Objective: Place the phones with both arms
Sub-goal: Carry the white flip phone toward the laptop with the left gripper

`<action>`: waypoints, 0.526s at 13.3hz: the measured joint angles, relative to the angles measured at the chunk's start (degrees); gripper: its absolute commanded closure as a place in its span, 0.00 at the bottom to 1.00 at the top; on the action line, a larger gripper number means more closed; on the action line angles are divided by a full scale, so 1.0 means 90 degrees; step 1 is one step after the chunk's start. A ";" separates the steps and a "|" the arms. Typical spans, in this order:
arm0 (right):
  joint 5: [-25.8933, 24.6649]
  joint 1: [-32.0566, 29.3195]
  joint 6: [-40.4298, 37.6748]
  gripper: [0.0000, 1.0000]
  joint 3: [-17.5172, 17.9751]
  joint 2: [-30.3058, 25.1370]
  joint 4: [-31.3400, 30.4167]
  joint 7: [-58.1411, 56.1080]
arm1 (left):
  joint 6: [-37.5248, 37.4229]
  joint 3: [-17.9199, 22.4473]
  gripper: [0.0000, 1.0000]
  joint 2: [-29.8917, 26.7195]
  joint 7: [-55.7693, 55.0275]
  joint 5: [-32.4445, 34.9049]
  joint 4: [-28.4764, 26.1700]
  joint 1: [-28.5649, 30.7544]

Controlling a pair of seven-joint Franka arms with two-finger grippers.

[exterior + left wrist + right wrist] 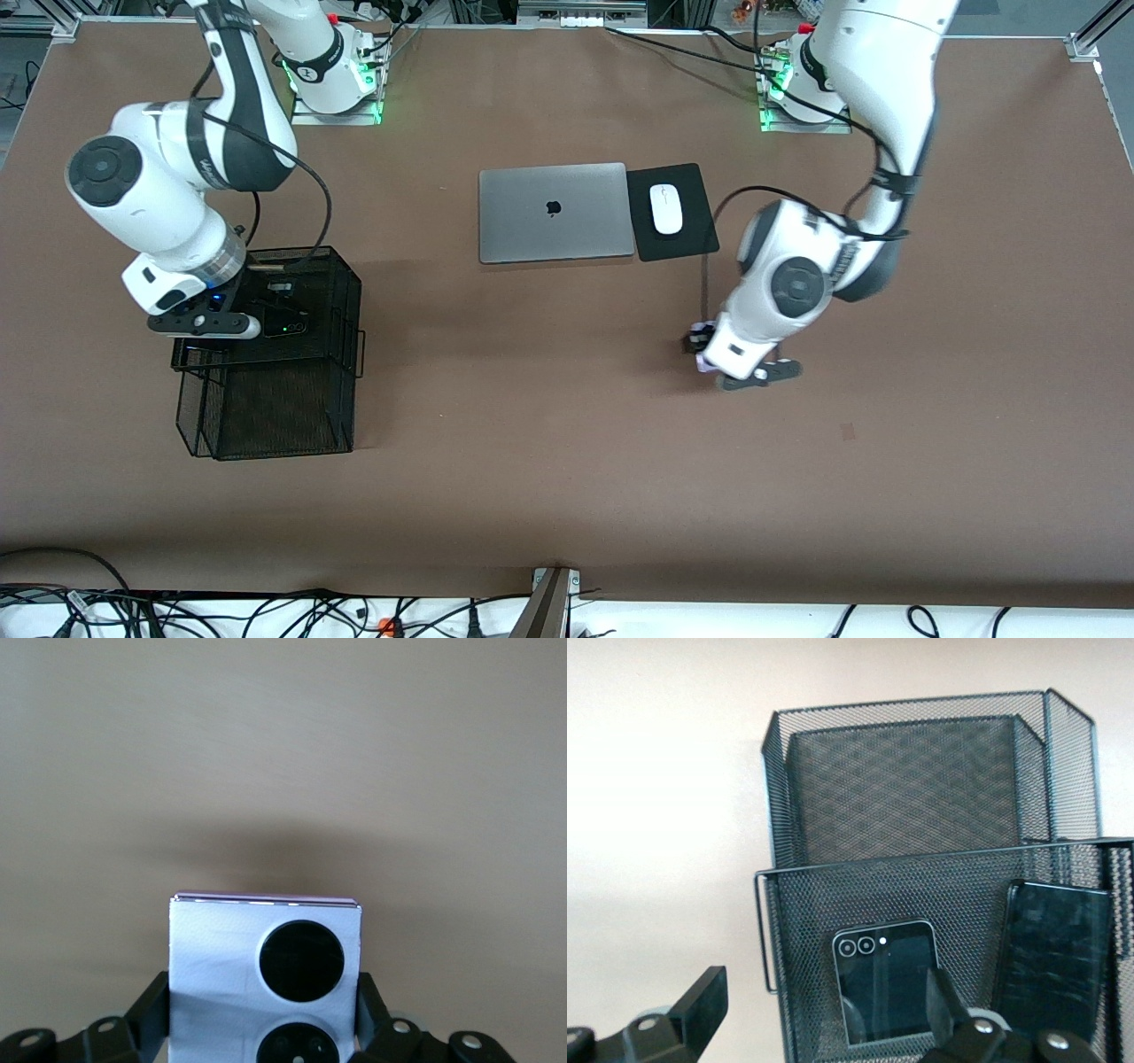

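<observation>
My left gripper [698, 344] is shut on the small lilac-white phone [221, 966] with two black circles and holds it low over bare table toward the left arm's end. In the left wrist view the dark fingers [152, 1003] press both sides of that phone. My right gripper [266, 310] hangs open over the upper tier of a black mesh basket [266, 416]. In that tier [797, 930] lie a small squarish black phone [886, 983] and a long black slab phone [1052, 952], side by side. The small one lies between my right gripper's [824, 1010] spread fingers, untouched.
A closed silver laptop [552, 213] lies mid-table near the bases. Beside it a white mouse [666, 209] sits on a black pad [687, 239]. The basket's lower tier [904, 788] holds nothing. Cables run along the table's front edge.
</observation>
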 measured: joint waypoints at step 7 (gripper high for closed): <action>0.0008 -0.0023 -0.0307 0.01 -0.0003 0.0010 0.0196 0.0002 | 0.0060 0.0024 1.00 0.1736 -0.0411 0.0000 0.2227 -0.0952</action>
